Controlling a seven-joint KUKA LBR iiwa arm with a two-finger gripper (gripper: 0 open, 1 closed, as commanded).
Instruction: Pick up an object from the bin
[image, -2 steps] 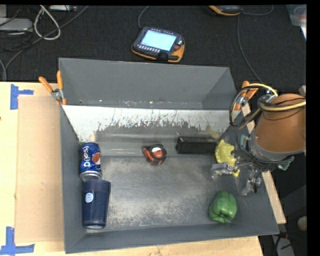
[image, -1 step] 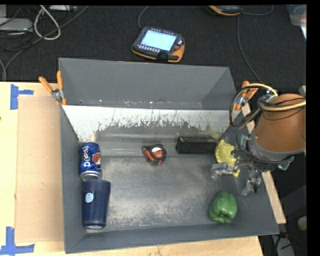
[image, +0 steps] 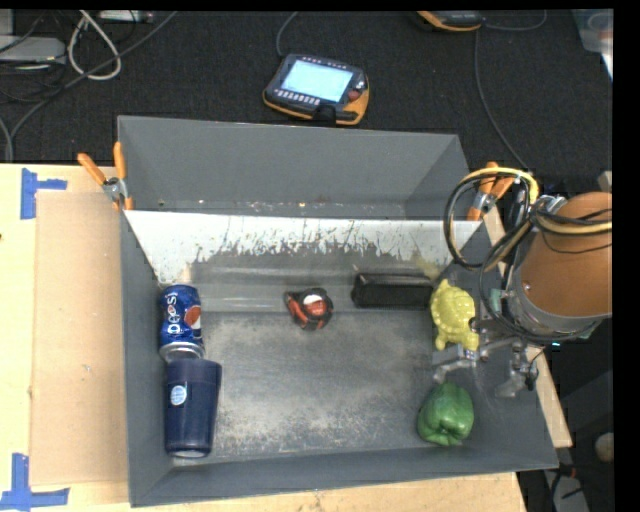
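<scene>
Handheld pendant (image: 316, 88) on dark floor (image: 200, 75), white cables (image: 92, 48)

Overhead, perhaps slightly oblique — above the bin (image: 290, 165)

"Where is the robot's arm?"

"The big grey robot arm (image: 550, 312) sticks in from the right side. Its wrist wears a round orange cover (image: 580, 250)."

"What are those loops by it?"

"Black and orange cables (image: 490, 200). They curl up just beside the wrist, on its left."

"And at the arm's end?"

"Two grey metal fingers (image: 455, 362), low down and pointing downward. They stand apart, with a dark gap between them."
</scene>
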